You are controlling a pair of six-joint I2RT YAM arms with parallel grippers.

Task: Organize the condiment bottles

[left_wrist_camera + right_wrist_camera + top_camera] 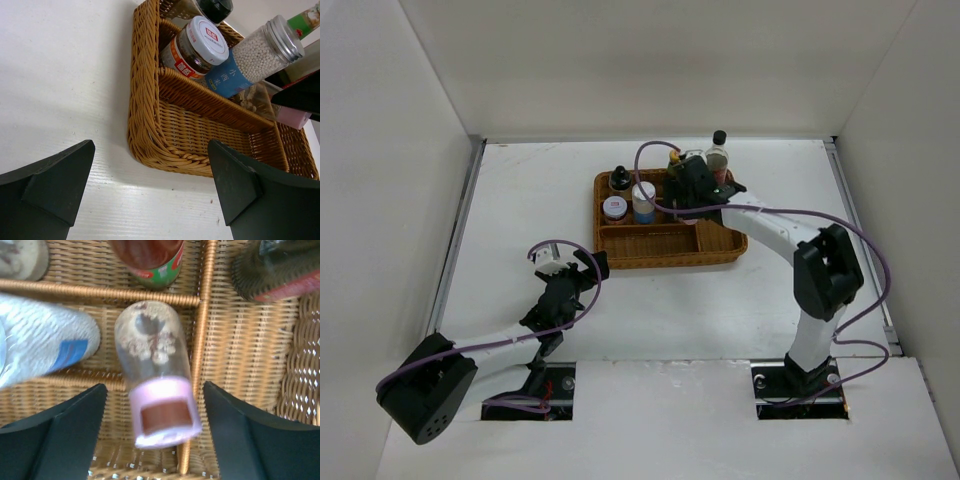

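From the top camera you see the wicker tray (660, 258) in the middle of the white desk (520, 200). At its 11 o'clock corner stands the squat black-capped bottle (619, 178). The white-lidded jar (614, 207) is just in front of it, and the blue-white cylinder (643, 200) is beside the jar. Along the rear edge, from 12 to 1 o'clock, stand the yellow-capped red-green bottle (674, 158) and the tall dark-sauce bottle (718, 152). Your right claw (695, 185) hangs over the tray between these. Your left claw (582, 266) sits over bare desk near the tray's 8 o'clock corner.

From the left wrist, your left claw is released, with its fingers (45, 195) spread wide over the desk. The tray's corner is at 12 o'clock. Behind its first divider the jar holds something dark and the cylinder holds white beads under a metal cap. At 3 o'clock the pink-lidded shaker (292, 116) is tipped at a different angle from those two.

From the right wrist, your right claw (155, 440) is released. The shaker is centred between the fingers (55, 435), lid end towards you, with a gap on each side. It holds pale brown lumps and lies in a tray compartment, its lid over the upright divider. The red-green bottle is at 12 o'clock past a cross divider, and the cylinder is at 9 o'clock. The dark-sauce bottle is at 1 o'clock beyond the upright divider.
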